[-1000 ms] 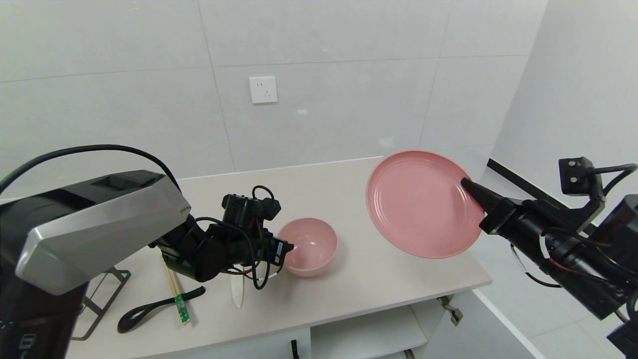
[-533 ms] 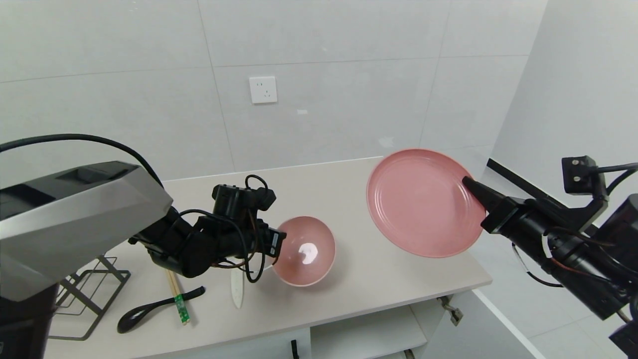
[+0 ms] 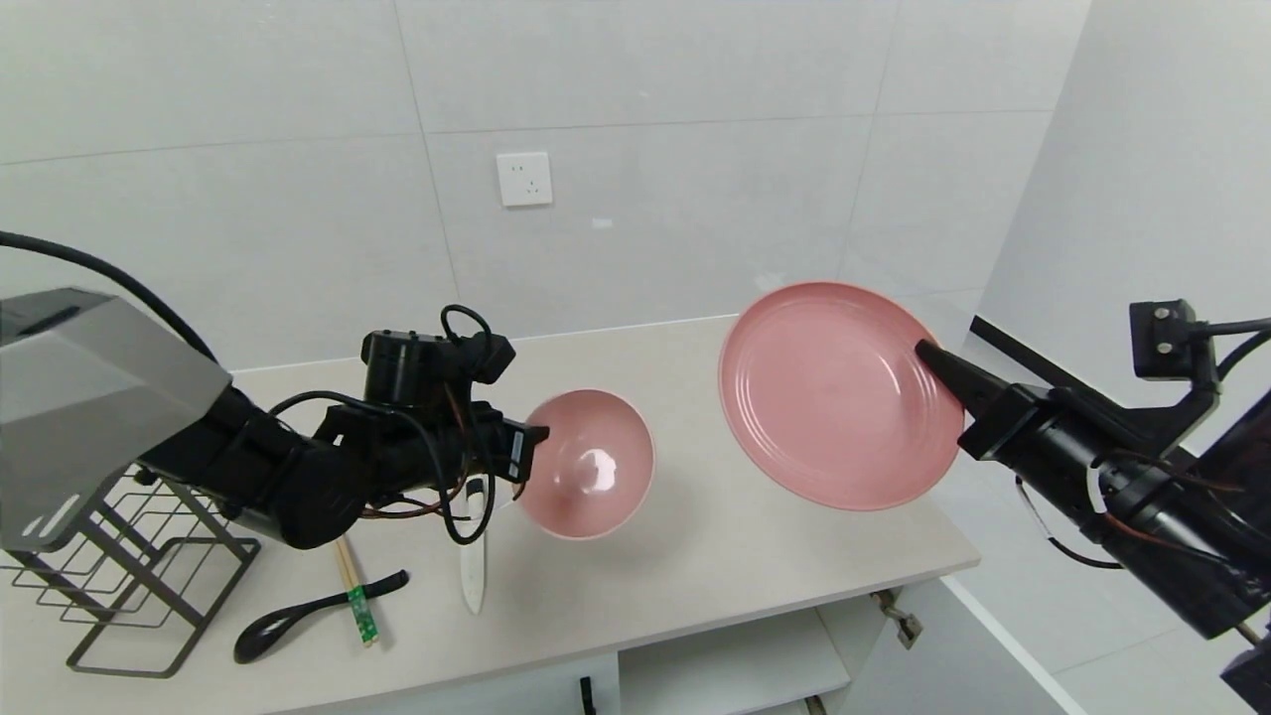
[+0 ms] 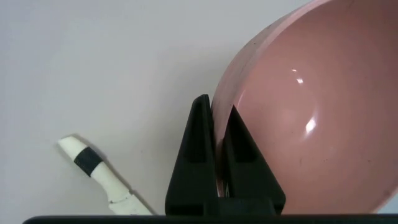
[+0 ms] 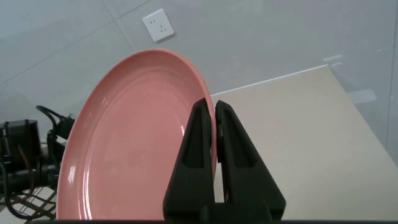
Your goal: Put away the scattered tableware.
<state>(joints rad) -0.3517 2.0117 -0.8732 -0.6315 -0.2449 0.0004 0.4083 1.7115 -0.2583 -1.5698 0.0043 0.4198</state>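
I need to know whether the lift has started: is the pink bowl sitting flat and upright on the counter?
No, the pink bowl is tipped steeply on its side, its rim pinched by the left gripper, over the counter.

bright even light, small glare spots inside the bowl (image 3: 588,464).

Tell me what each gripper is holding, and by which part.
Left gripper holds the pink bowl by its rim; right gripper holds the pink plate by its rim.
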